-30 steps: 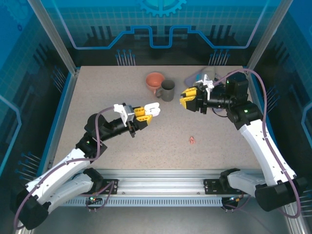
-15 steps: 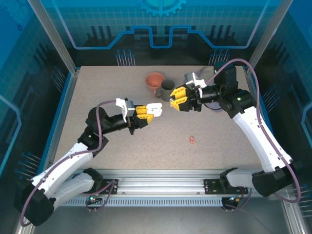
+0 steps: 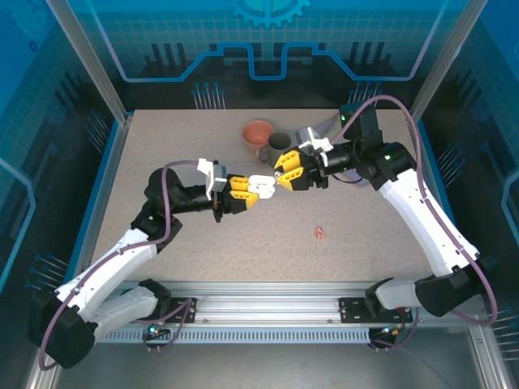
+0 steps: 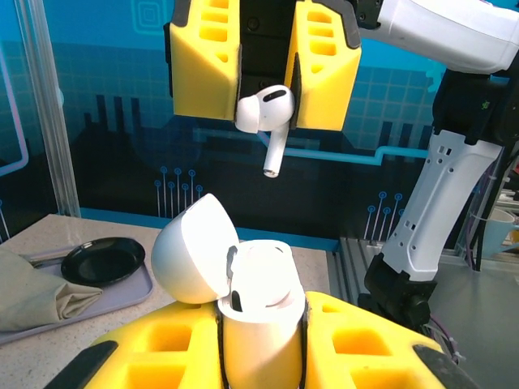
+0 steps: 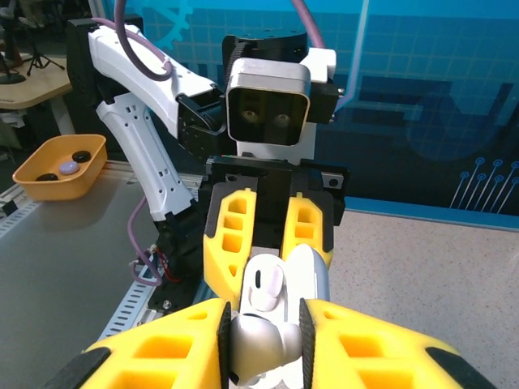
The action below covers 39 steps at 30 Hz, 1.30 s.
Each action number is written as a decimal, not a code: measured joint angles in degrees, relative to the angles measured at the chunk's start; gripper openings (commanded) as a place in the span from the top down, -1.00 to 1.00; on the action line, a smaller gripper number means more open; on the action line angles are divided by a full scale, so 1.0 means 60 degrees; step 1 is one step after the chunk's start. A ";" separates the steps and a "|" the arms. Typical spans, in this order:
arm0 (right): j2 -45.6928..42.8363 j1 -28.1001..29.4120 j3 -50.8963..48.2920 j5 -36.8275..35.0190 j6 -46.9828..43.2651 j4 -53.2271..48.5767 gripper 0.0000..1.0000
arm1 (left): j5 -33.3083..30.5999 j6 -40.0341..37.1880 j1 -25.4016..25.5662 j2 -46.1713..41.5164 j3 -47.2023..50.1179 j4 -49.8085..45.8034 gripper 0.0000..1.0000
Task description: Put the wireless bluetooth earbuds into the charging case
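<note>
Yellow-fingered both sides: pinches white stemmed plastic earbud (image 4: 261, 109) in right gripper (image 3: 284, 177) just above open white pebble-like charging case (image 4: 259, 279), clamped in left gripper (image 3: 253, 191).

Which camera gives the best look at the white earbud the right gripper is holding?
Left wrist: the earbud shows whole, head pinched by the right gripper, stem pointing toward the open case. Right wrist sees its head from behind; from above it's too small to make out.

Overhead camera looks down from behind; close wrist cameras face each other, sharing the charging case (image 4: 259, 324).
</note>
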<state>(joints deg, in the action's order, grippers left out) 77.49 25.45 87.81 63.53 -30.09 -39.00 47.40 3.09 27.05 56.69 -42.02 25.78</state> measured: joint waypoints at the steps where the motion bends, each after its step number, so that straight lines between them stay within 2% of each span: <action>1: 0.0018 0.0040 0.0007 0.0004 -0.0044 -0.0033 0.41 | 0.0015 0.0000 0.0000 0.0000 0.0000 0.0000 1.00; 20: 0.0390 0.0630 0.0011 -0.0015 -0.0539 -0.0488 0.41 | 0.0084 0.0004 0.0000 0.0000 -0.0011 0.0000 1.00; 39: 0.0546 0.0652 0.0306 -0.0739 -0.1337 -0.1147 0.40 | 0.0120 0.0000 0.0000 0.0000 -0.0011 -0.0113 1.00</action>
<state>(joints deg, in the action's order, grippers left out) 80.77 29.36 89.65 59.09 -38.11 -45.89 48.12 3.09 27.05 56.69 -42.09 25.10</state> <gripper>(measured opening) 0.300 0.222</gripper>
